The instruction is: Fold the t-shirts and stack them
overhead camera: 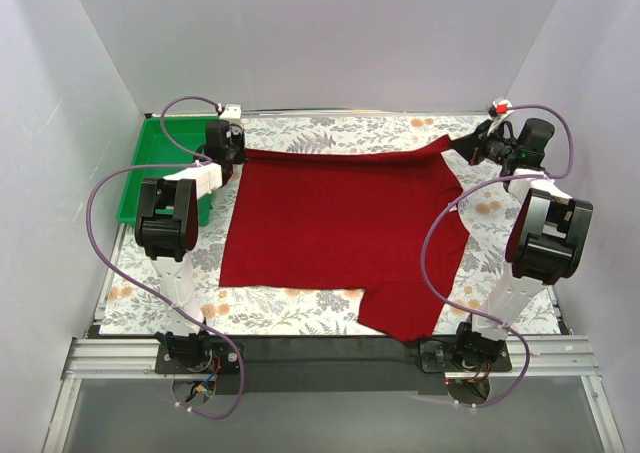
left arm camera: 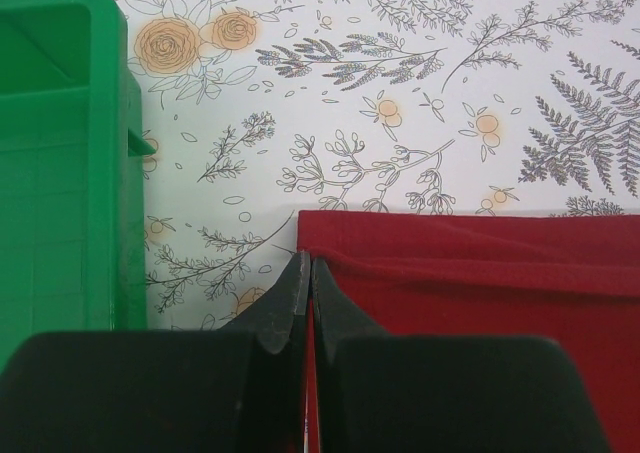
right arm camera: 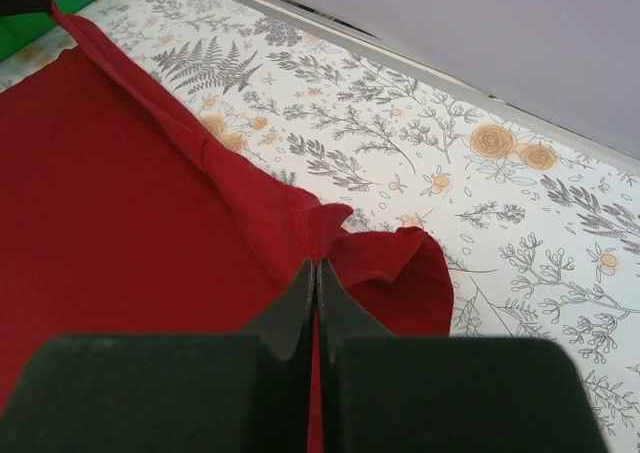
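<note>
Left gripper [overhead camera: 236, 153] and right gripper [overhead camera: 463, 148] each clamp a far corner of the t-shirt [overhead camera: 340, 223], far edge running left-right between them, body toward the bases.

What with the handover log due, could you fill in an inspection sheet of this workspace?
Surface: floral-print table cover, lying flat.
Job's things: one dark red t-shirt, spread out unfolded. Its far edge is stretched between the two grippers, and its near right part reaches the table's near edge.
Clutter: green plastic tray at the far left corner, beside the shirt and not touching it.
Grippers: left gripper shut on the shirt's far left corner. Right gripper shut on bunched cloth at the far right corner.
Cables: purple cables loop from both arms. The right one crosses above the shirt in the top view.
Surroundings: plain pale walls on three sides.
</note>
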